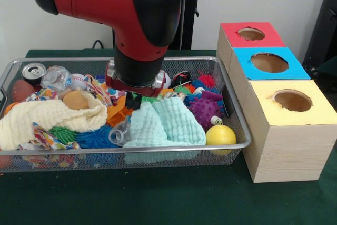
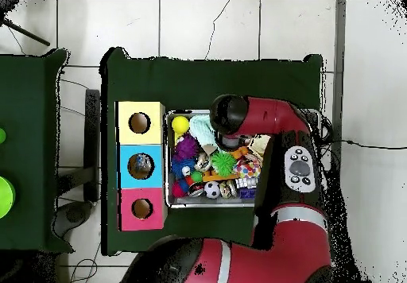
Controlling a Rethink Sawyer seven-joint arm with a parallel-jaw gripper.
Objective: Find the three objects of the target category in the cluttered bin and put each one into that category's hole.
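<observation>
Front view: my claw point(image 1: 136, 100) is low in the mesh bin point(image 1: 239, 130), tips down at the top edge of the mint cloth point(image 1: 158, 124), just beside the orange toy point(image 1: 117, 113). Fingers show under the wrist, closed, not holding anything. The task doesn't name the category, so I'm guessing balls: the yellow ball point(image 1: 220, 135) sits in the bin's front corner nearest the yellow box point(image 1: 287, 130), well off to the side of the claw, across the cloth. The purple spiky ball point(image 1: 204, 110) is between the two and nearer. Overhead view agrees: the yellow ball point(image 2: 180, 124) lies at the box end of the bin, next to the hole boxes. Only one arm, so the move is a sideways shift toward the boxes, then down
</observation>
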